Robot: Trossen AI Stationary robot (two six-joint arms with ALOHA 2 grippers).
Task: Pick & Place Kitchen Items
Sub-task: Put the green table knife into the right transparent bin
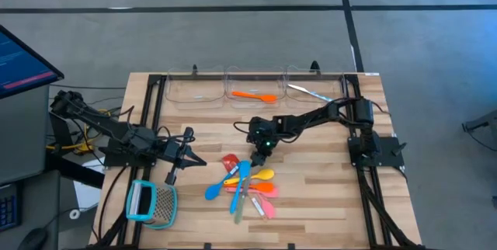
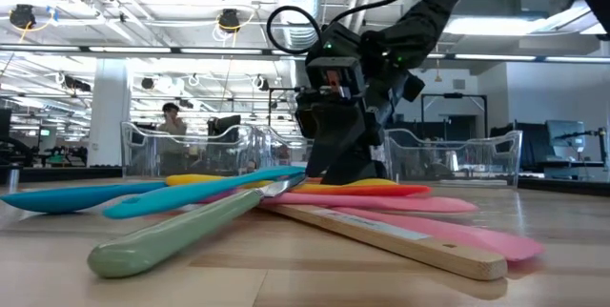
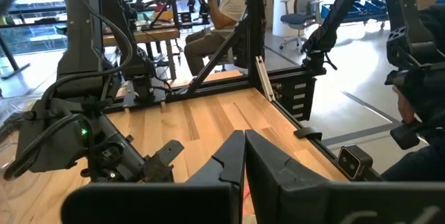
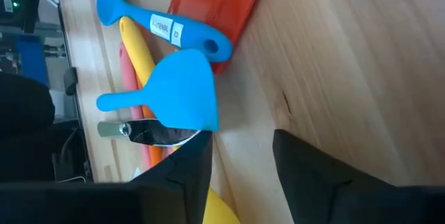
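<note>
A pile of slim utensils lies on the table's middle: a red-headed spatula [image 1: 231, 162], blue ones [image 1: 242, 174], a yellow one [image 1: 262, 175], an orange one [image 1: 262, 189], pink ones [image 1: 265, 206]. My right gripper [image 1: 260, 154] is open, low at the pile's far side, fingers pointing down. In the right wrist view [image 4: 243, 158] a blue spatula head [image 4: 182, 88] lies beside one finger, and bare wood shows between the fingers. An orange spoon [image 1: 254, 95] and a silvery piece [image 1: 309, 92] lie in the far bins. My left gripper [image 1: 194, 159] is shut and empty, left of the pile. My right gripper has one finger [image 4: 184, 172] at the edge of the blue spatula's head [image 4: 201, 123], coming from above. I cannot tell whether it touches it. The spatula lies flat on the pile and the table.
Three clear bins [image 1: 194, 88] stand in a row at the far edge. A teal-framed mesh tool [image 1: 151, 202] lies at the near left. A pale green handle [image 2: 172, 235] sticks out of the pile toward the near edge. People sit in the room beyond.
</note>
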